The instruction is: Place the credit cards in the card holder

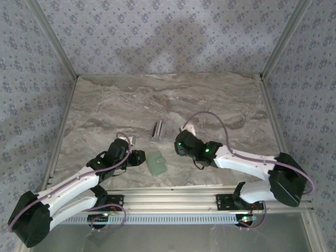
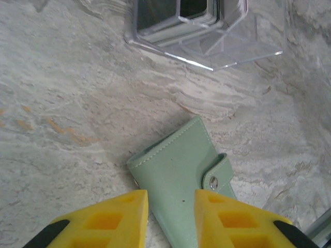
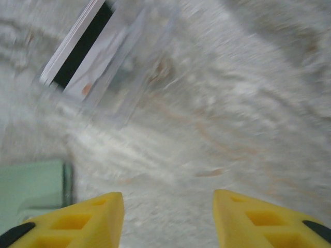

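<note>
Your left hand [image 2: 170, 199] sits low over the marbled surface [image 1: 210, 100], its yellow fingers [image 2: 116, 217] drawn fairly close together, and the near end of the sage-green card holder [image 2: 178, 170] runs into the narrow gap between them. Whether the pads are actually pinching the holder or only straddling it you cannot tell from the wrist view. The holder lies flat and folded shut, its strap tab and metal snap [image 2: 213, 182] on the side toward the right finger, stitching visible along the folded edge. From above you see it near the front edge of the surface, between the two arms and just beside the left hand. Beyond it, a little further back, stands a clear acrylic card stand [image 2: 227, 46] with the credit cards [image 3: 83, 49] stacked upright inside it — one shows a dark stripe along its long edge. Your right hand [image 3: 168, 199] is released: its fingers stand well apart with bare surface between them and nothing grasped. Its wrist view is blurred, yet the stand shows at upper left and a corner of the green holder at lower left.
</note>
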{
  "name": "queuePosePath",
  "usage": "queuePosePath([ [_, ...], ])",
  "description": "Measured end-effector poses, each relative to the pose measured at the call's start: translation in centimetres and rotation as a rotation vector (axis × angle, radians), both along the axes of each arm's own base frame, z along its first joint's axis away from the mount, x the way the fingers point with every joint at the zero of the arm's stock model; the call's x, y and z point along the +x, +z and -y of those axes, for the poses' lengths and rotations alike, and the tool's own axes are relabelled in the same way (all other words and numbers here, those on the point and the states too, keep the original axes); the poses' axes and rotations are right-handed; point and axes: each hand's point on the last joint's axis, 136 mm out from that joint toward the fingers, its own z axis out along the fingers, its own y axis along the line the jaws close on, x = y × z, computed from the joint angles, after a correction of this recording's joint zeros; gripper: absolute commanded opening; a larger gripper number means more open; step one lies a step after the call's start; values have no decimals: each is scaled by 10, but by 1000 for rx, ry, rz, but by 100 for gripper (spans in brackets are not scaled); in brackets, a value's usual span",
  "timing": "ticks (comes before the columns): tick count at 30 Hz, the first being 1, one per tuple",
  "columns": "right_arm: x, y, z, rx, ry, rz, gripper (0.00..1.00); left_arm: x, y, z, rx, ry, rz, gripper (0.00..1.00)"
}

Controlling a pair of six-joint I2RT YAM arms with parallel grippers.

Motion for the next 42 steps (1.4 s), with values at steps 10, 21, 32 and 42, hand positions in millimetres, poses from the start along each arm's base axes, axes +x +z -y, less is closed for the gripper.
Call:
queuePosePath([
  [10, -37, -18, -77, -5, 238, -54, 40, -3, -31, 13, 45, -40, -67, 24],
  [21, -42, -35, -99, -34, 293, -92, 43, 0, -52, 17, 98, -39, -83, 22],
  [32, -46, -67, -112, -109, 310, -127, 51, 0, -53, 14, 112, -25, -57, 21],
  [42, -46, -74, -115, -151, 271, -64, 42, -2, -50, 4, 130, 1, -37, 20],
])
